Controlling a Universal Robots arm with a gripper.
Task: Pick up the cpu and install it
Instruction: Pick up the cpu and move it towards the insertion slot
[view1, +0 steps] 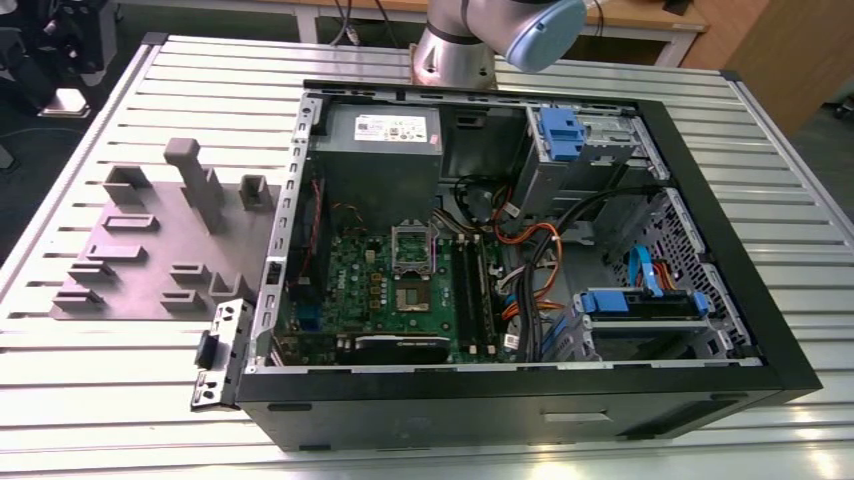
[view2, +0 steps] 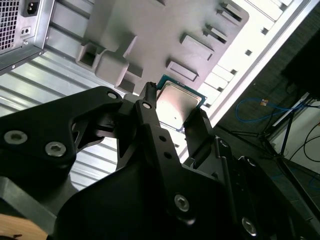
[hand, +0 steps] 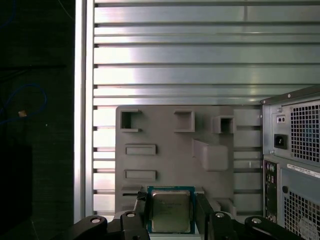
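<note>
- The gripper (view2: 175, 107) has its two black fingers (view2: 150, 125) closed on the cpu (view2: 179, 105), one finger on each opposite edge, with the silvery lid facing the camera in the second wrist view.
- The first wrist view shows the same grip. The chip sits level between the fingers, with the grey fixture plate (hand: 170, 135) well behind it, so I judge it lifted clear and not resting on anything.
- The pick-up looks done and the carry is the step in hand. The install is not yet done.
- In the exterior view the arm (view1: 494, 30) sits at the top centre of the frame, behind the open computer case (view1: 534, 405).
- The fixture plate lies on the slatted table (view1: 120, 400) in the exterior view's left half.
- The green motherboard (view1: 380, 290) lies at the frame's centre, its CPU socket (view1: 411, 293) bare and its metal frame apparently raised.
- By my judgement, seating calls for the chip flat and square to that socket, correctly oriented and clear of the cables beside it.
</note>
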